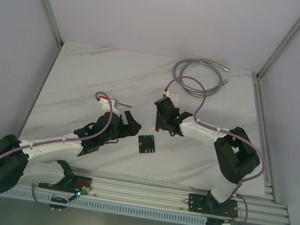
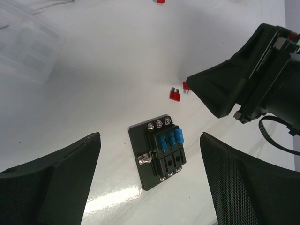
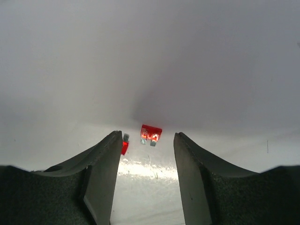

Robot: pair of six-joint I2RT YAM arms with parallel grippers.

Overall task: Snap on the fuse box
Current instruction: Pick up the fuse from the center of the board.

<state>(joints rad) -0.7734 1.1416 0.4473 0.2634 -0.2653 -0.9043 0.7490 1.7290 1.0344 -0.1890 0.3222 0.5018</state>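
The fuse box (image 1: 146, 144) is a small black square block lying flat on the white marble table, between the two arms. In the left wrist view the fuse box (image 2: 159, 152) shows three blue fuses, empty slots and metal screws. My left gripper (image 2: 150, 137) is open and empty, hovering above it with one finger on each side; from above it (image 1: 129, 125) is just left of the box. My right gripper (image 3: 148, 137) is open and empty, low over the table behind the box (image 1: 161, 127). A loose red fuse (image 3: 151, 133) lies just ahead, between its fingers.
A second red fuse (image 3: 124, 146) is half hidden by the right gripper's left finger. Both red fuses (image 2: 174, 95) lie just beyond the box. A clear plastic cover (image 2: 28, 47) lies far left. A coiled grey cable (image 1: 198, 77) lies at the back. A thin dark tool (image 1: 123, 104) lies near the left arm.
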